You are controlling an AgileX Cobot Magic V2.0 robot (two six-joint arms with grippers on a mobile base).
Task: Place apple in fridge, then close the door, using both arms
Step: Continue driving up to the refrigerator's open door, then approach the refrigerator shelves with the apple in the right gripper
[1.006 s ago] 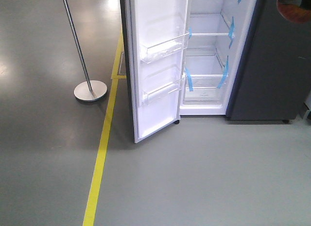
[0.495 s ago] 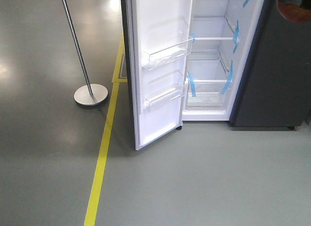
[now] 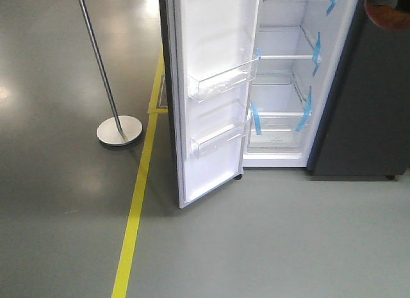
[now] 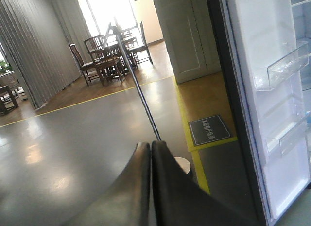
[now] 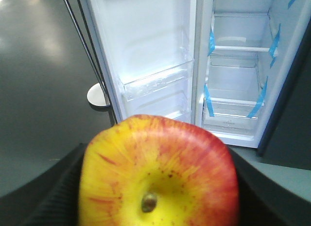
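Note:
The apple point(image 5: 158, 172), yellow with red streaks and its stem dimple facing the camera, fills the lower part of the right wrist view. My right gripper point(image 5: 158, 187) is shut on it, with black fingers point(image 5: 48, 197) at both sides. Beyond it stands the fridge point(image 3: 282, 86), its white inside and blue-taped shelves showing. The door point(image 3: 211, 86) is swung wide open to the left, with clear bins on its lining. My left gripper point(image 4: 150, 147) is shut with nothing in it, held over the floor left of the door point(image 4: 272, 90).
A metal pole on a round base point(image 3: 119, 130) stands left of the door. A yellow floor line point(image 3: 134, 208) runs beside it, and a dark floor plate point(image 4: 209, 130) lies near the fridge. A dark grey unit point(image 3: 365, 106) adjoins the fridge on the right.
In the front view the fridge, door and pole have slid lower and a little to the right over the last second. The door's angle is unchanged.

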